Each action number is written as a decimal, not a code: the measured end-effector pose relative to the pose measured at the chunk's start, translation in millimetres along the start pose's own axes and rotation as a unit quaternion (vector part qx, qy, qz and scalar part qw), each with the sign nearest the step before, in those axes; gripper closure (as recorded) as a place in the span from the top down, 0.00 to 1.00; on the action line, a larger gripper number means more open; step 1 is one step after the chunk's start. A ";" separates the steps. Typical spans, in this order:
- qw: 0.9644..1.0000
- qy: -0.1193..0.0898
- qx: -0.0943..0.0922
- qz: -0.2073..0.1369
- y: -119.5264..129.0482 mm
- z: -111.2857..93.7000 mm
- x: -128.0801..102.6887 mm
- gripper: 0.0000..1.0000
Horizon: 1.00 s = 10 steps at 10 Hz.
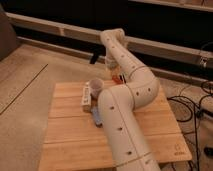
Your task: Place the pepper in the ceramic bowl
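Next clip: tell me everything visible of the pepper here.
The pepper shows only as a small, glossy red-orange sliver near the far edge of the wooden table, largely hidden behind the arm. It is right of the grey-beige cup, apart from it. The pincer hangs directly above it, under the bent wrist; whether it holds the pepper, or the pepper rests on the table, cannot be told.
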 end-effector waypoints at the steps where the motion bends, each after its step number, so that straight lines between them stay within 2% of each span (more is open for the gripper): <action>1: 1.000 0.008 0.003 -0.004 3.1 -0.2 5.9 0.00; 3: 1.000 0.016 0.008 -0.007 12.2 -2.2 18.6 0.00; 7: 0.999 0.015 0.030 0.009 27.2 -3.5 53.8 0.00; 10: 0.999 0.010 0.039 0.008 34.7 -4.1 64.0 0.22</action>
